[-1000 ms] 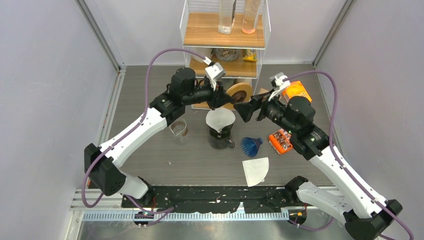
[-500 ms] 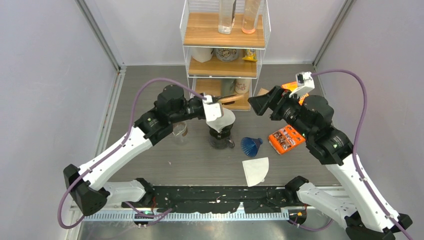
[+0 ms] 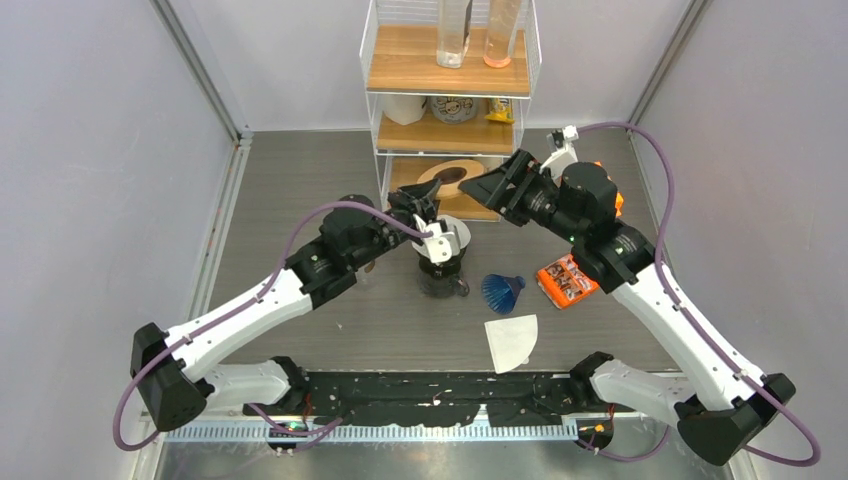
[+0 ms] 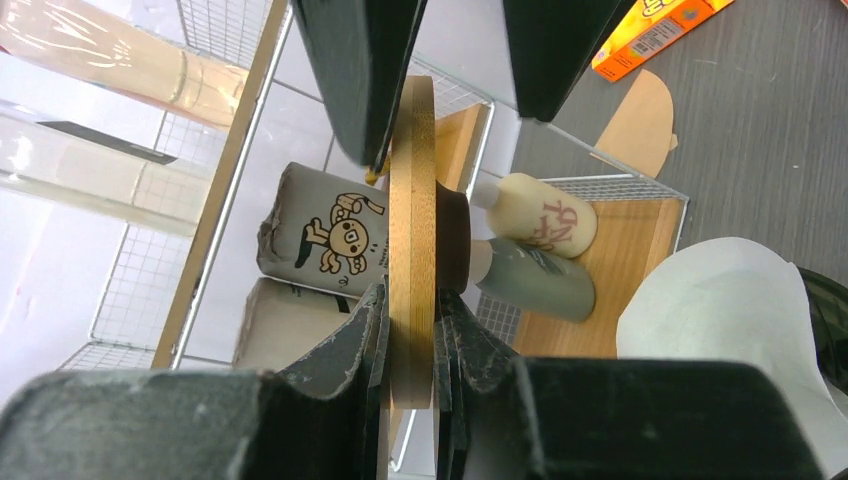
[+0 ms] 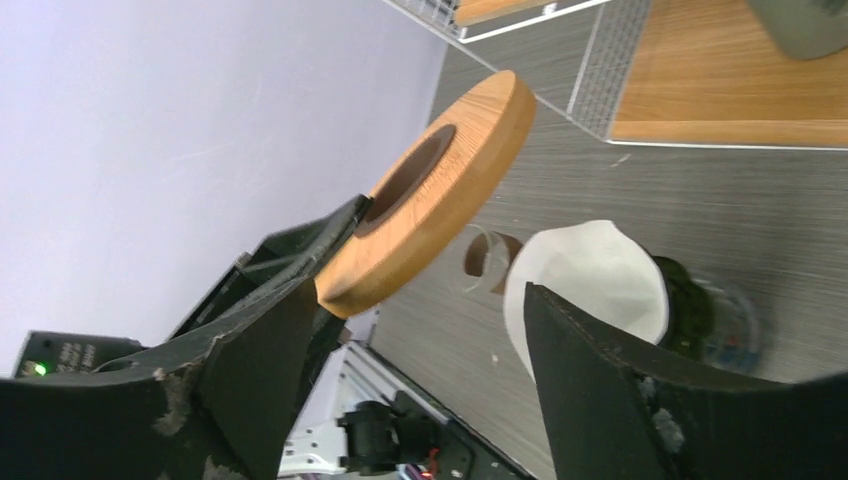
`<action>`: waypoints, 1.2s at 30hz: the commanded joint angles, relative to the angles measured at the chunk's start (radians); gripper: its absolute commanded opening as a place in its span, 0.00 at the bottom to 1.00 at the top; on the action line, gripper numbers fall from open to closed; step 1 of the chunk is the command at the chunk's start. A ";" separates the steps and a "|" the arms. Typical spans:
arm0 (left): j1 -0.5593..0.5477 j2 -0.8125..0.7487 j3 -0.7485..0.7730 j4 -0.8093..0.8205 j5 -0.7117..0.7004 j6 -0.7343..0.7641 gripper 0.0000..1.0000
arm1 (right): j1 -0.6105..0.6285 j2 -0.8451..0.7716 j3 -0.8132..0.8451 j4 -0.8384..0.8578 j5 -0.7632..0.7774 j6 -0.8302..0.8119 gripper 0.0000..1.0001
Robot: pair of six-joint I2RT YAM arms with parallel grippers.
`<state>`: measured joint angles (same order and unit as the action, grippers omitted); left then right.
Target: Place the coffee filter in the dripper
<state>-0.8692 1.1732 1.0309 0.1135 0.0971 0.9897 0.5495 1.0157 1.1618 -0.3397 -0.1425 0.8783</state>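
Top external view: one white coffee filter [image 3: 446, 237] stands opened as a cone in the mouth of the dark glass dripper [image 3: 441, 280], which sits mid-table in front of the shelf rack [image 3: 395, 95]. A second filter [image 3: 511, 341] lies flat on the table [image 3: 300, 170], well apart from the first and toward the near edge, so there are two white filters in all. One blue cone [image 3: 502, 291] lies on its side just right of the dripper, with one orange box [image 3: 565, 281] beyond it. The right wrist view shows one clear glass cup [image 5: 487, 262] just behind the filter. Two tall clear containers [image 3: 453, 35] stand on the rack's top shelf, and the left wrist view shows two bottles standing on a lower shelf, one cream [image 4: 535, 213] and one grey [image 4: 535, 287]. The left gripper [image 3: 425, 205] is clamped on the edge of the single wooden ring [image 3: 447, 177], holding it tilted above and just behind the filter. The right gripper [image 3: 488, 190] has its jaws wide apart and grips nothing. Its tips are close to the ring's right side, but I cannot tell whether they touch it.
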 commanded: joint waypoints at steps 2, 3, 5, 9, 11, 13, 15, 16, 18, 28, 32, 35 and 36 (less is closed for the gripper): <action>-0.030 -0.032 -0.012 0.132 -0.070 0.067 0.00 | -0.002 0.036 -0.015 0.165 -0.069 0.088 0.74; -0.032 -0.033 -0.013 0.132 -0.073 0.068 0.00 | -0.002 0.043 -0.016 0.171 -0.069 0.092 0.72; -0.035 -0.037 -0.017 0.131 -0.072 0.069 0.00 | -0.002 0.049 -0.015 0.175 -0.064 0.096 0.66; -0.042 -0.039 -0.019 0.128 -0.080 0.069 0.00 | -0.002 0.051 -0.015 0.176 -0.055 0.098 0.46; -0.041 -0.037 -0.013 0.121 -0.088 0.049 0.02 | -0.002 0.047 -0.021 0.177 -0.045 0.098 0.34; -0.042 -0.035 -0.011 0.117 -0.088 0.032 0.10 | -0.002 0.041 -0.029 0.186 -0.037 0.099 0.21; -0.042 -0.039 -0.017 0.120 -0.088 0.010 0.36 | -0.002 0.035 -0.045 0.210 -0.034 0.102 0.09; -0.042 -0.044 -0.020 0.122 -0.115 -0.008 0.47 | -0.002 0.030 -0.061 0.220 -0.032 0.107 0.06; -0.042 -0.061 -0.025 0.117 -0.116 -0.061 0.71 | -0.002 0.023 -0.084 0.256 -0.024 0.121 0.05; -0.045 -0.266 -0.102 -0.001 -0.141 -0.582 1.00 | -0.010 0.029 -0.119 0.365 -0.030 0.106 0.05; -0.044 -0.348 -0.067 -0.162 -0.287 -0.930 1.00 | -0.010 0.095 -0.085 0.370 -0.083 0.063 0.05; -0.042 -0.377 -0.048 -0.297 -0.500 -1.176 1.00 | 0.000 0.194 -0.004 0.327 -0.195 0.007 0.05; -0.037 -0.382 -0.034 -0.350 -0.586 -1.231 1.00 | 0.012 0.213 0.015 0.305 -0.217 -0.026 0.05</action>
<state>-0.9108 0.8131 0.9451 -0.0288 -0.1776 0.1726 0.5411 1.1381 1.0729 -0.0650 -0.2321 0.9527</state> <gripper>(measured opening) 0.994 0.203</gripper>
